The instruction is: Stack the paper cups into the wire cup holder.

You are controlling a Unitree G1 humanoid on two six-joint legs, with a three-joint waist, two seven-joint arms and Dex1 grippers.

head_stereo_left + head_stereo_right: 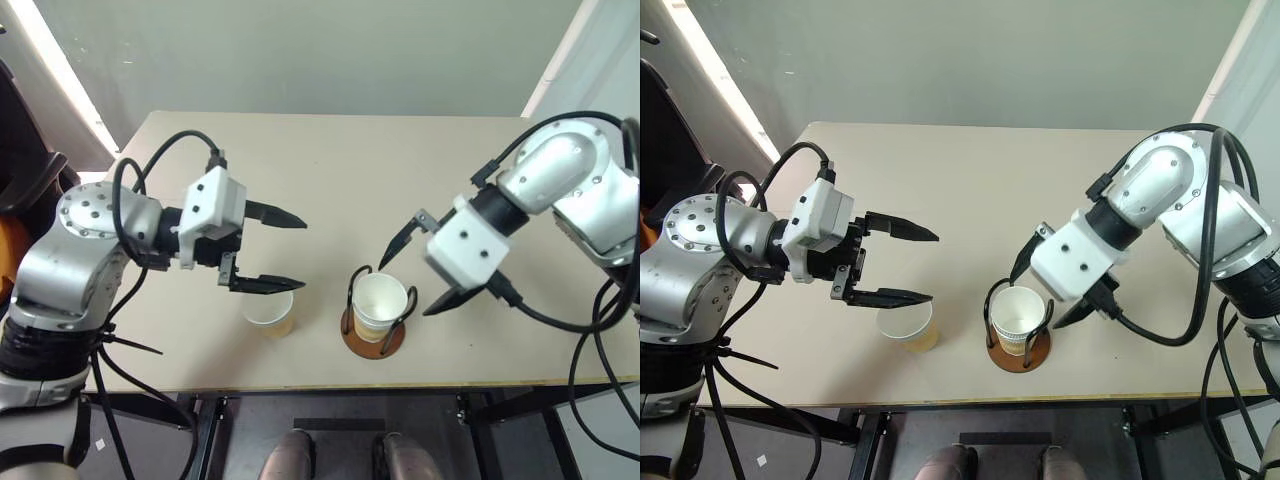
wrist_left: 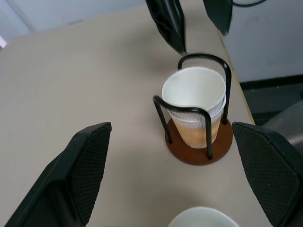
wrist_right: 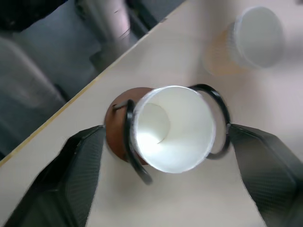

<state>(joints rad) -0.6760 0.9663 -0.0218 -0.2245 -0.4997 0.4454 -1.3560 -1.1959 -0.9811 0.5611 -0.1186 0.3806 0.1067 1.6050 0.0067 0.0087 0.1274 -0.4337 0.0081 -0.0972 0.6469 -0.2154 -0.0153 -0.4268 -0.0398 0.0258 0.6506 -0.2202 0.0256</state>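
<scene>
Working surface: a pale beige table (image 1: 330, 170) lies under both my arms, and everything of the task sits near its front edge.
Left arm: my left gripper (image 1: 292, 253) reaches in from the left, pointing to the right and a little downward, with its two black fingers spread wide and nothing between them.
Left gripper's place: it hangs well higher than the single cup (image 1: 270, 312), with the lower finger overlapping that cup's rim only in the view from above; it does not touch.
Right arm: my right gripper (image 1: 412, 277) comes in from the right, angled down and to the left, with its fingers parted and released, holding nothing.
Right gripper's place: its fingers (image 3: 71, 175) stand on either side of the holder and above it, apart from the cups inside.
Wire cup holder (image 1: 373, 338): a round reddish-brown base with two upright black wire loops, standing near the front edge, roughly between my two grippers and closer to the right one.
Stacked cups (image 2: 195, 111): two paper cups nested one inside the other stand upright in the holder between the loops, white inside, tan-yellow lower down; the top one's rim rises about level with the loop tops.
Single cup: it stands upright on the table, mouth up, to the left of the holder and near it, not touching it.
</scene>
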